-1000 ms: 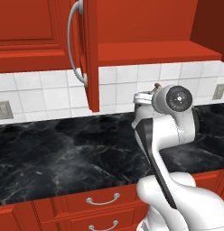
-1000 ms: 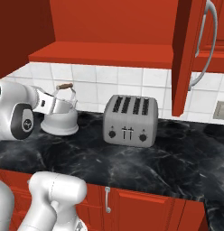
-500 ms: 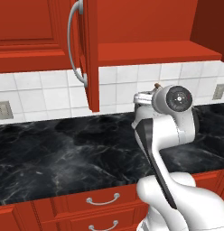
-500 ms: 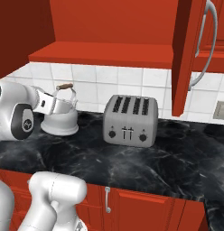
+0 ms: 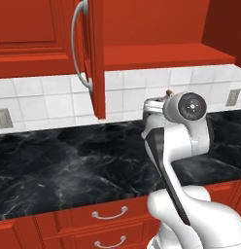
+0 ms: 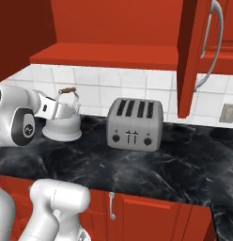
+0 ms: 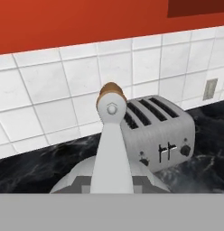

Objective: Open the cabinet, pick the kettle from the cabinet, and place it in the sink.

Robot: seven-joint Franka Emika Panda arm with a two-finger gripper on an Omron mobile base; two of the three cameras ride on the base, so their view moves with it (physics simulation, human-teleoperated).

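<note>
Right base view | claw (image 6: 62, 109) clamped on kettle (image 6: 63, 126) handle | above counter (image 6: 184, 164)

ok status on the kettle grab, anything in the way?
Gripper shut on kettle at its handle. Kettle low over the counter, out of the open cabinet. Toaster stands close beside it.

silver toaster (image 6: 135, 124), black marble counter (image 6: 184, 164)
</note>
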